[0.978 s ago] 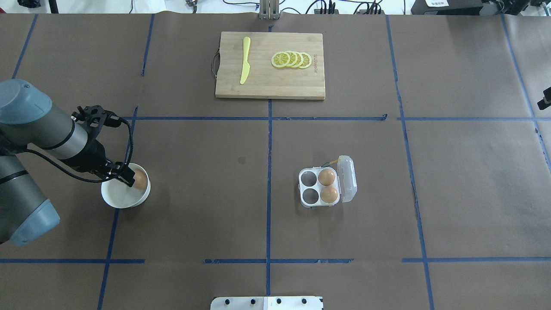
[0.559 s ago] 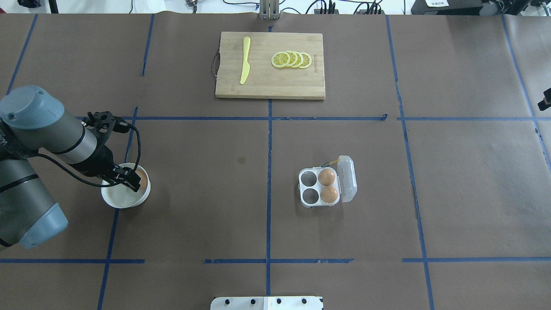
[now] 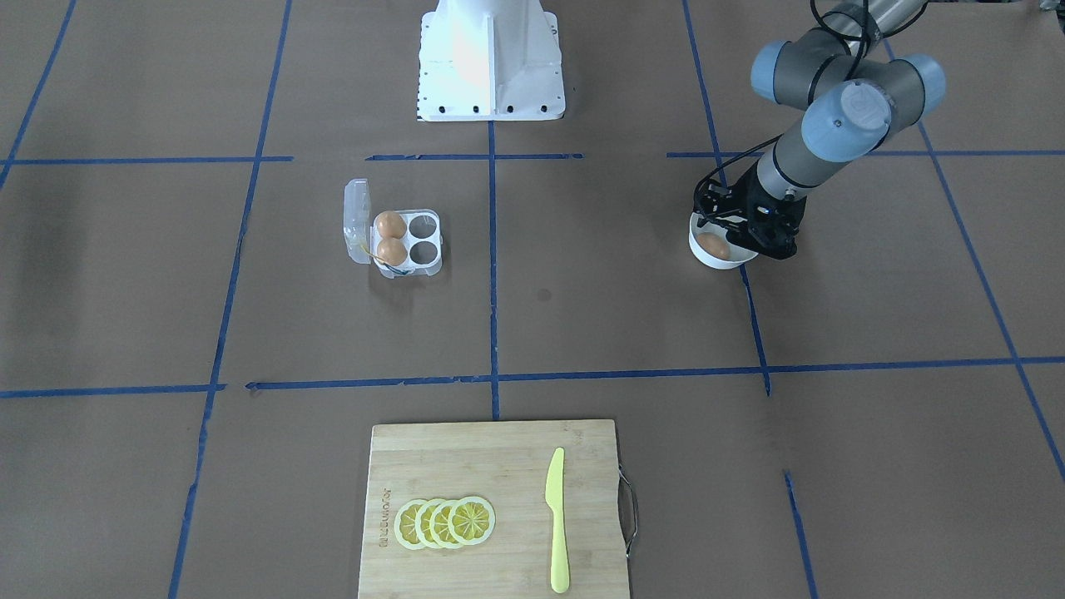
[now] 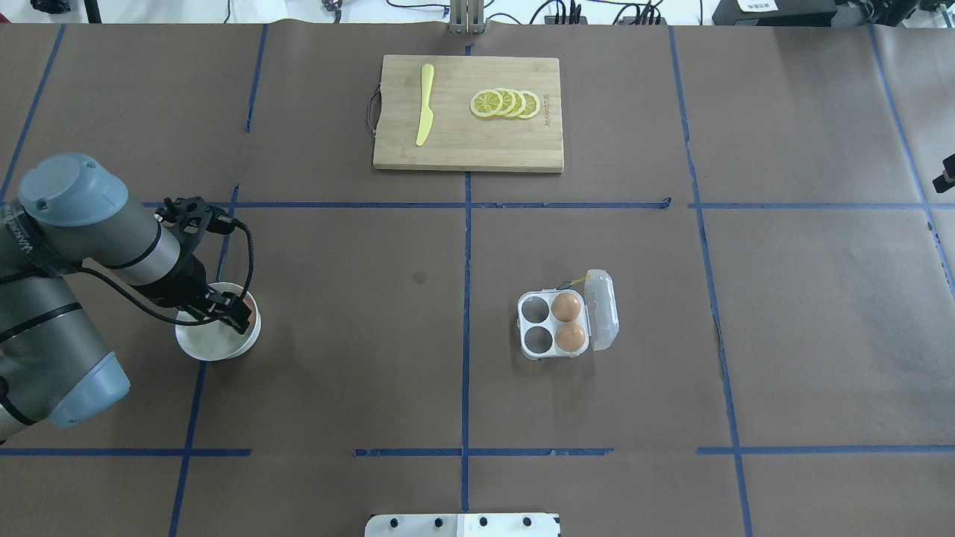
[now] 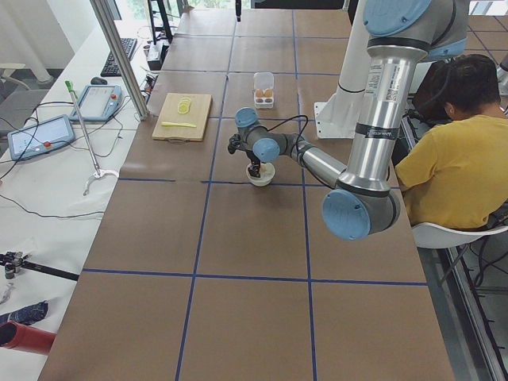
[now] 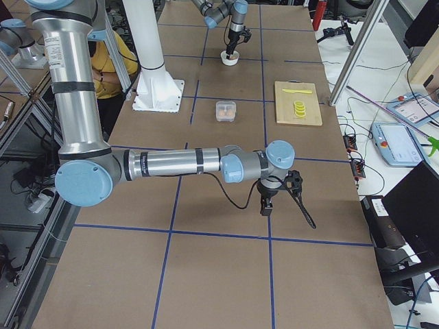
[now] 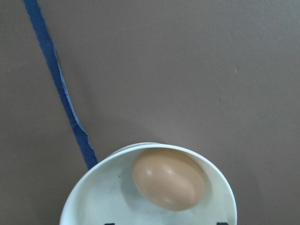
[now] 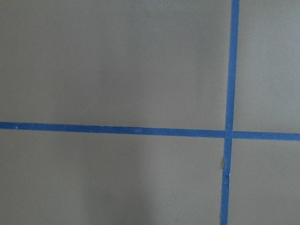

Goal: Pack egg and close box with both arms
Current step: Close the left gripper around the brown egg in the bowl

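The egg [image 7: 168, 178] lies in a round white bowl [image 7: 215, 187] at the table's left; it also shows in the front view [image 3: 712, 245]. My left gripper [image 4: 237, 319] is open and hangs over the bowl [image 4: 213, 344], above the egg, whose edge [image 4: 254, 313] peeks out. The clear box [image 4: 550, 324] stands open right of centre, lid [image 4: 603, 309] folded to the right. Two eggs [image 4: 566, 306] [image 4: 571, 337] fill its right cups; the left cups are empty. My right gripper [image 6: 266, 208] hovers over bare table far right; I cannot tell its state.
A wooden cutting board [image 4: 462, 149] with lemon slices [image 4: 505, 103] and a yellow knife [image 4: 424, 104] lies at the far centre. The white base pedestal [image 3: 491, 58] stands at the robot's side. Blue tape lines cross the brown table cover.
My left arm has moved slightly right and down. Its gripper has moved slightly further over the egg, now covering most of it. The box has not moved.
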`<state>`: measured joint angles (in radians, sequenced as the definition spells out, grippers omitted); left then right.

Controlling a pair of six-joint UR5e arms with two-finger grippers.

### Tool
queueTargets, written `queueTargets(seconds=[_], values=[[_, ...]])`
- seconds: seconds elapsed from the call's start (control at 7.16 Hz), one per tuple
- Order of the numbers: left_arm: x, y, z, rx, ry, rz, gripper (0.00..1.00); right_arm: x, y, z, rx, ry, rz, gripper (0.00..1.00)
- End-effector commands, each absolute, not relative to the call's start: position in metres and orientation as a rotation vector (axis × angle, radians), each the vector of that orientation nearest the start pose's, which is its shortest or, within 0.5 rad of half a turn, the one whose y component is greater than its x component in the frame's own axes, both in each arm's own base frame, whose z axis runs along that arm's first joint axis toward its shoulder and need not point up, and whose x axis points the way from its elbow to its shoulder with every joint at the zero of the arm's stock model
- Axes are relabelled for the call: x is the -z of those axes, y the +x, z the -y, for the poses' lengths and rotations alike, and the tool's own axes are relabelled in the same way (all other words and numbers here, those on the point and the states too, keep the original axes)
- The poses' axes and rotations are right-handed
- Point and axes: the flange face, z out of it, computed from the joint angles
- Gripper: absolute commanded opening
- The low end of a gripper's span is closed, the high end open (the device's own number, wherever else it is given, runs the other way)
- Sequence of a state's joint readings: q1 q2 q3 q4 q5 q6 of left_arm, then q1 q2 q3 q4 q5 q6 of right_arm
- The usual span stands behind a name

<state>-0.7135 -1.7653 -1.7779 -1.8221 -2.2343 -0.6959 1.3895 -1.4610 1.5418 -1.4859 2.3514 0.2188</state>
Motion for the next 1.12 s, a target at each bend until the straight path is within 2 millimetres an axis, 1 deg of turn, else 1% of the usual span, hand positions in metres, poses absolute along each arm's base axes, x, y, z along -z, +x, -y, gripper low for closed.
queueTargets(seconds=[0.0, 0.28, 0.56, 0.7, 0.98], values=[[-0.4292, 0.3866, 0.4305, -0.367, 0.005, -0.892, 0.78, -0.6064, -0.0365, 0.5502, 0.027, -0.001, 0.795, 1.0], [-0.43, 0.3861, 0.4323, -0.364, 0.023, -0.879, 0.78, -0.6072, -0.0372, 0.5495, 0.026, -0.004, 0.794, 1.0], [-0.4231, 0.3884, 0.4347, -0.366, 0.034, -0.885, 0.78, -0.608, -0.0363, 0.5495, 0.024, -0.005, 0.794, 1.0], [-0.4282, 0.3885, 0.4381, -0.355, 0.051, -0.861, 0.78, -0.6064, -0.0364, 0.5502, 0.025, -0.002, 0.795, 1.0], [-0.43, 0.3887, 0.4389, -0.353, 0.054, -0.855, 0.78, -0.6071, -0.0364, 0.5495, 0.025, -0.004, 0.796, 1.0]])
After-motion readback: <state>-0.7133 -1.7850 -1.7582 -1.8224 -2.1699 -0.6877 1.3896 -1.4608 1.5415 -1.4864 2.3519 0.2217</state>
